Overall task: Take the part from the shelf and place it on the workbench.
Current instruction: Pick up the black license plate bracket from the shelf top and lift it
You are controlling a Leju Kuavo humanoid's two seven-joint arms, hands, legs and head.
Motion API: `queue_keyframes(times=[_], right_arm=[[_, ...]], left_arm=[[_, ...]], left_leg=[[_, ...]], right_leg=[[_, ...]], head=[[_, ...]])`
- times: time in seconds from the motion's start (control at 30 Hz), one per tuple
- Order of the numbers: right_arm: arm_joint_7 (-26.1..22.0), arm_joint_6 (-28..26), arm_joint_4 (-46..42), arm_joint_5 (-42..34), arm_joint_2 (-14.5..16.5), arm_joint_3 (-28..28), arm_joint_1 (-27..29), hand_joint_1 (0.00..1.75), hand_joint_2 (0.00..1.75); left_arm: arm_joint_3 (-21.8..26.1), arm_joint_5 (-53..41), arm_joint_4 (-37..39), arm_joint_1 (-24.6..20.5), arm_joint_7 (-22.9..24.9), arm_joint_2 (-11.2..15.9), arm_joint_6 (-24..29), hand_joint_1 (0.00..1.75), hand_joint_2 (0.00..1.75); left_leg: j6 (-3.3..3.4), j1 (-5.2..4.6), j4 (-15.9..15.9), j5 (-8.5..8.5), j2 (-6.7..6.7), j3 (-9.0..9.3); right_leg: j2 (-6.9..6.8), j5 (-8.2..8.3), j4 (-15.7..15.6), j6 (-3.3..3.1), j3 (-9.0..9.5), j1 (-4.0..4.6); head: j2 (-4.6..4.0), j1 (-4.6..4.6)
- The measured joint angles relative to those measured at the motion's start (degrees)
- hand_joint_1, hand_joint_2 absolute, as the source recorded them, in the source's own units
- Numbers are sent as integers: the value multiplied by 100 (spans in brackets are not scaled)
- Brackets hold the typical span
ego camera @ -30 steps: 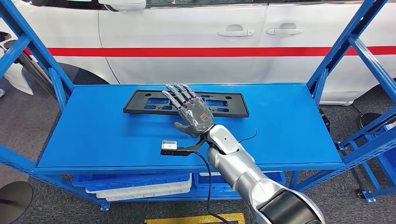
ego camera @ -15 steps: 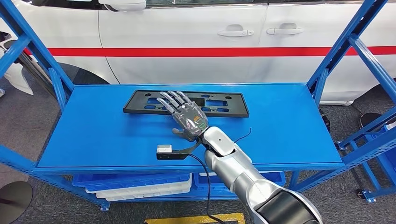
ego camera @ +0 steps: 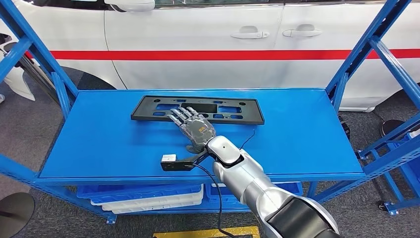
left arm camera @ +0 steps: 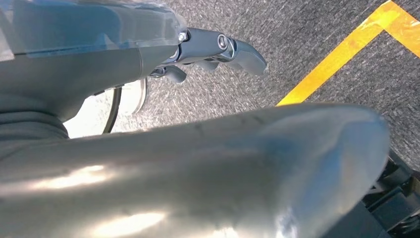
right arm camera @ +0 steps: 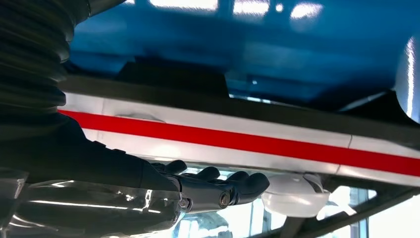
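A long black plastic part with cut-out slots lies flat at the back middle of the blue shelf. My right hand lies low and flat over the shelf, fingers straight and apart, holding nothing. Its fingertips reach the part's near edge, left of its middle. In the right wrist view the dark fingers stretch out flat with the blue shelf surface beside them. My left hand hangs over the grey floor with nothing in it.
A white car with a red stripe stands right behind the shelf. Slanted blue uprights frame both ends. Blue and white bins sit on the lower level. A yellow floor line runs in front.
My right hand has come down lower over the shelf, with hardly any move sideways. The part has not moved.
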Motion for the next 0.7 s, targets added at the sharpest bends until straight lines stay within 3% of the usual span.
queue_keyframes(times=[0.37, 0.7], right_arm=[[753, -73, 294, 293, -43, 77, -23, 0, 175], [932, -214, 401, 298, -164, 74, -74, 0, 175]], left_arm=[[-1, -101, 1, -9, 39, 0, -28, 0, 0], [-1, -134, 1, -8, 48, 3, -73, 0, 0]], left_leg=[[0, 0, 1, 0, 1, 0], [0, 0, 1, 0, 1, 1]], right_leg=[[1, 0, -1, 0, -1, 0], [1, 0, -1, 0, -1, 0]], head=[[0, 0], [0, 0]])
